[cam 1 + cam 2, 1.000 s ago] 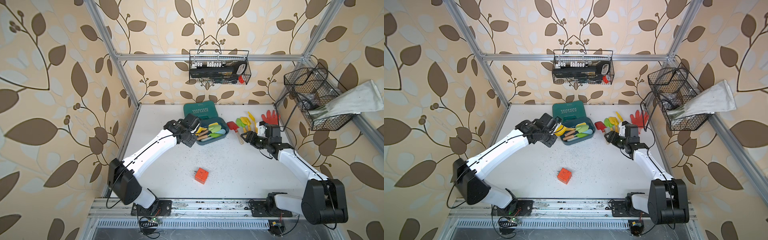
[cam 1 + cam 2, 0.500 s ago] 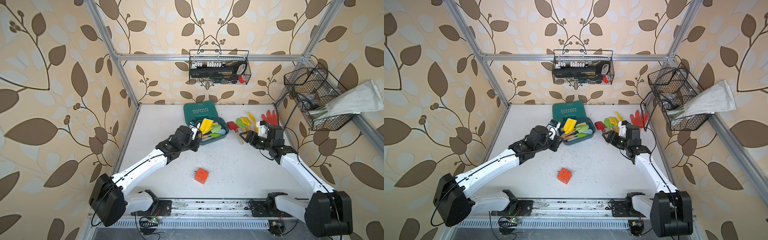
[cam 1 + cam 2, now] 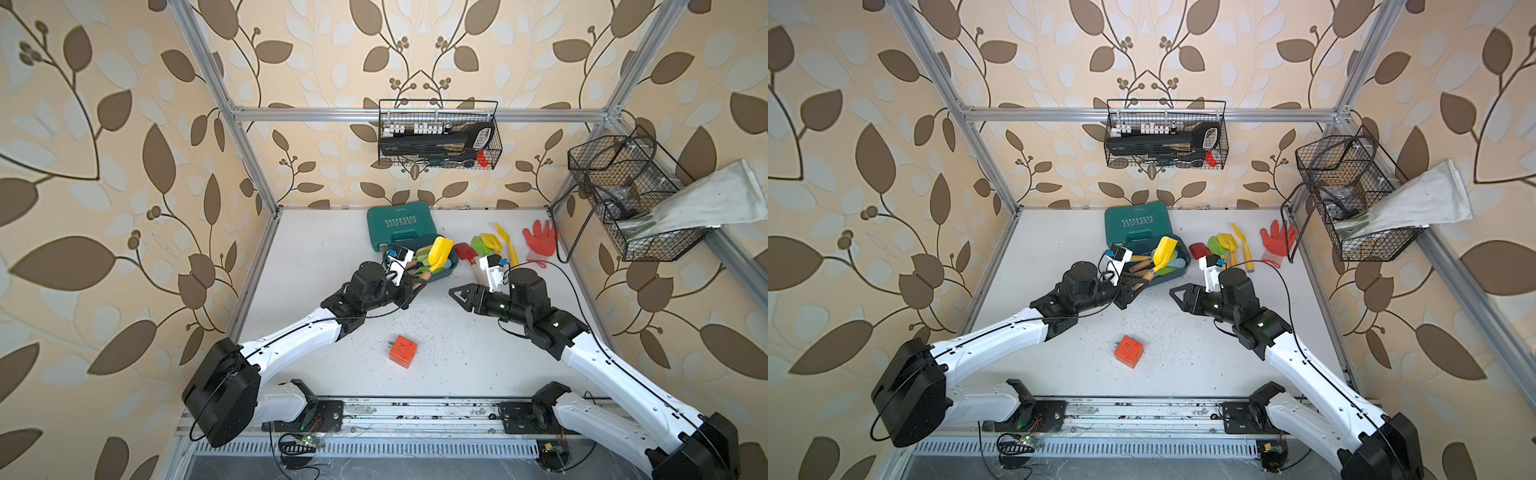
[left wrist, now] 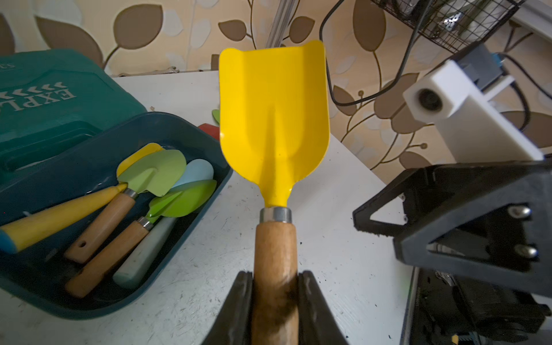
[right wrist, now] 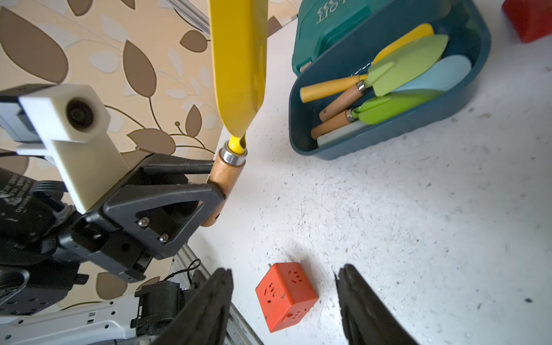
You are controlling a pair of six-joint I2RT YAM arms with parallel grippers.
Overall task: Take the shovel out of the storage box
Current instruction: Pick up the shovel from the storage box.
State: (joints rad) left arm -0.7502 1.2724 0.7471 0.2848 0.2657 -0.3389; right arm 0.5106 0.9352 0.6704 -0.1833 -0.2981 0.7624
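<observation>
left end effector [image 4: 276, 286] clamped on the shovel [image 4: 273, 119]; shovel is out of the storage box [image 4: 59, 167].
jaws are closed on the wooden handle below the metal collar, one on each side, and the yellow blade points straight away from the end effector toward the back wall. in the left wrist view the shovel sits in the air over the bench [image 4: 191, 298], beside the box wall and not touching it. in both top views the blade [image 3: 440, 251] overlaps the box rim [image 3: 451, 266], so the gap cannot be judged from there. other green, yellow and pale blue hand tools lie in the box, which sits against the green tool case [image 3: 399, 224]. right end effector [image 5: 283, 271] is open and holds nothing; it is near the shovel, facing the left one, with an orange cube [image 3: 402, 351] on the bench under it.
</observation>
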